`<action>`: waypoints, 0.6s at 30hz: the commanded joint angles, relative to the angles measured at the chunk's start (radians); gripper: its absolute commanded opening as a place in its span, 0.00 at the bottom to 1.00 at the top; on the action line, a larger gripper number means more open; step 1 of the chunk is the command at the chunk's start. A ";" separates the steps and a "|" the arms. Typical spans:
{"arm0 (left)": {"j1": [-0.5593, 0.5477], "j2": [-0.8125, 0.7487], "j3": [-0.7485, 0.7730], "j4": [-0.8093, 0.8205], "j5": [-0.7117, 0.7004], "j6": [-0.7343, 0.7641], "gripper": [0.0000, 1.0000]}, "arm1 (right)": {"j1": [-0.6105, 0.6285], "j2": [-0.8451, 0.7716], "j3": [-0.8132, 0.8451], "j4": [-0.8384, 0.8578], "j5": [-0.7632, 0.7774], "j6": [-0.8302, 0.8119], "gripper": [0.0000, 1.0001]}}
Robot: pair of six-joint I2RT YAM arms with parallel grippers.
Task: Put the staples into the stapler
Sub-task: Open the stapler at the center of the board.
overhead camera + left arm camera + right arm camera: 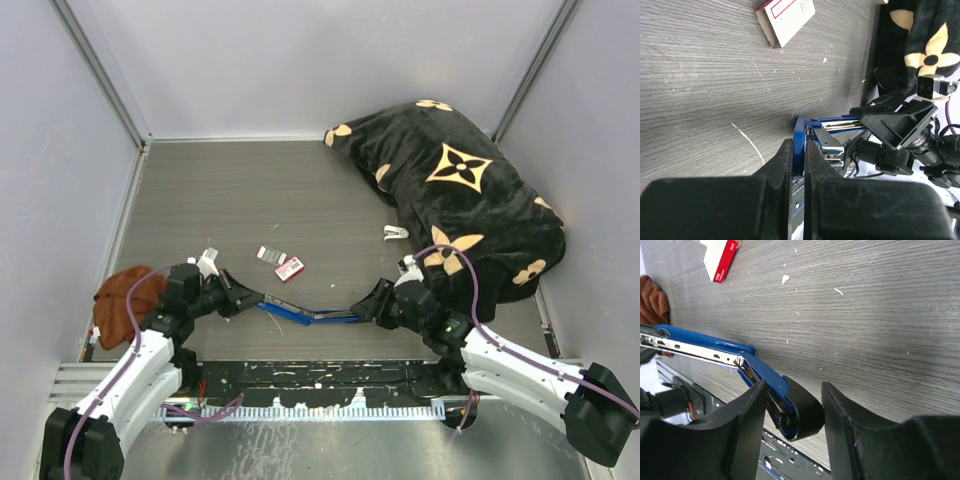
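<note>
Top external view shows the stapler (305, 314) swung open at the near edge of the table (250, 190), its long axis running left to right. The left gripper (799, 157) is clamped on its blue left end, while the right gripper (792, 395) straddles the black right end, jaws apart. A small grey block, likely the staples (271, 254), lies just beyond, nearer the left gripper.

Top camera looks down, wrist cameras close — sharing stapler (310, 315)

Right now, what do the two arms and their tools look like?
The left arm and right arm have white shells, black joints and a looping purple cable each. The left tool and right tool are black, with fingers that taper to narrow tips.
</note>
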 commanded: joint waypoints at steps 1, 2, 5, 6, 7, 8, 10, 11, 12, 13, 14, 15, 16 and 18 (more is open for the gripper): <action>0.003 -0.020 -0.028 -0.016 -0.036 0.043 0.00 | 0.000 0.003 -0.027 0.112 -0.006 0.055 0.43; 0.002 -0.021 -0.029 -0.038 -0.051 0.053 0.05 | 0.000 0.004 -0.034 0.113 -0.003 0.060 0.39; 0.004 -0.019 -0.015 -0.131 -0.118 0.079 0.28 | 0.000 -0.003 -0.055 0.113 0.015 0.070 0.31; 0.004 -0.018 -0.006 -0.168 -0.145 0.087 0.34 | 0.000 -0.007 -0.059 0.113 0.021 0.074 0.28; 0.004 -0.020 0.004 -0.203 -0.168 0.093 0.37 | 0.000 -0.014 -0.064 0.113 0.027 0.078 0.24; 0.003 -0.020 0.014 -0.228 -0.192 0.098 0.39 | 0.000 -0.020 -0.068 0.113 0.032 0.080 0.22; 0.003 -0.024 0.032 -0.274 -0.233 0.099 0.47 | 0.000 -0.035 -0.071 0.107 0.044 0.077 0.17; 0.003 -0.027 0.040 -0.292 -0.251 0.099 0.52 | 0.000 -0.044 -0.072 0.101 0.050 0.075 0.15; 0.004 -0.029 0.047 -0.309 -0.267 0.099 0.55 | 0.001 -0.054 -0.070 0.093 0.056 0.072 0.13; 0.004 -0.032 0.054 -0.325 -0.285 0.098 0.58 | 0.000 -0.064 -0.069 0.081 0.063 0.067 0.13; 0.003 -0.036 0.060 -0.342 -0.302 0.098 0.62 | -0.001 -0.073 -0.067 0.069 0.069 0.061 0.12; 0.005 -0.041 0.067 -0.371 -0.322 0.098 0.66 | -0.001 -0.083 -0.064 0.054 0.075 0.056 0.12; 0.006 -0.047 0.077 -0.395 -0.348 0.098 0.67 | -0.001 -0.093 -0.064 0.045 0.077 0.048 0.12; 0.010 -0.062 0.091 -0.434 -0.390 0.086 0.70 | -0.003 -0.116 -0.063 0.023 0.084 0.035 0.12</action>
